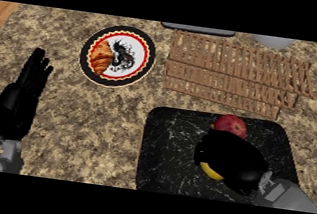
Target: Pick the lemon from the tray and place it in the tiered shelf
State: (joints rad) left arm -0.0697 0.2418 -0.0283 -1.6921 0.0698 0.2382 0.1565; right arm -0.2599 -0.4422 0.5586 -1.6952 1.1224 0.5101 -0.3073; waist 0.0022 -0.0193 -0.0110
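A black tray (171, 151) lies on the counter at the lower middle. My right hand (231, 156) hovers over its right half, fingers curled down around a yellow lemon (212, 172), of which only a sliver shows at the hand's lower left. A red apple (231, 124) sits on the tray just beyond the hand. The brown slatted tiered shelf (236, 74) stands behind the tray at the upper right. My left hand (20, 96) rests open at the left edge, fingers straight and pointing up.
A round plate (118, 56) with a croissant (102, 57) sits at the upper left of the counter. A grey bowl (273, 41) and a dark flat object (198, 29) show at the far edge. Wooden strips border both sides.
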